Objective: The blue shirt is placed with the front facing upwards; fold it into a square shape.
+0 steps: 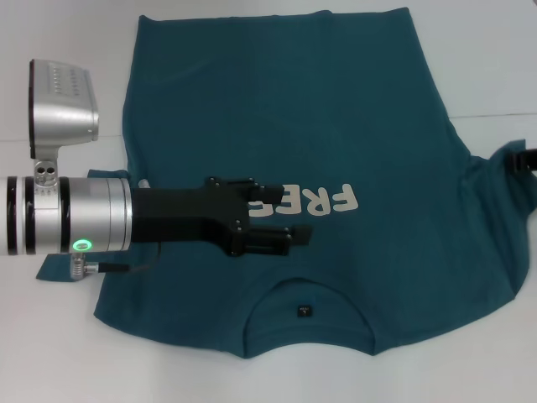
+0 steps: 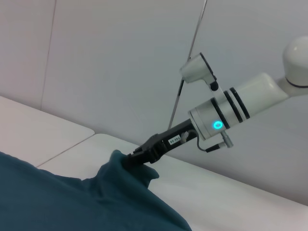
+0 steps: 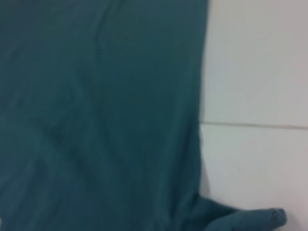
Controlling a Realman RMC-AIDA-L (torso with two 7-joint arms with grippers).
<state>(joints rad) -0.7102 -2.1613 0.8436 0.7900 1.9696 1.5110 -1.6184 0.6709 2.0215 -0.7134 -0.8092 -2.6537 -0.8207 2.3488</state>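
the blue shirt (image 1: 277,126) lies mostly flat, unfolded; right pincer (image 2: 132,156) clenched on its sleeve, left pincer (image 1: 289,217) hovers parted over the chest, folding barely begun

- one blue shirt (image 1: 277,126), spread across the middle of the head view;
- one line of white lettering (image 1: 327,201) at its centre;
- one small dark neck label (image 1: 304,311), lower centre;
- two grippers: the left gripper (image 1: 289,220) at centre, the right gripper (image 1: 527,161) at the right edge;
- one white table (image 1: 50,353) underneath
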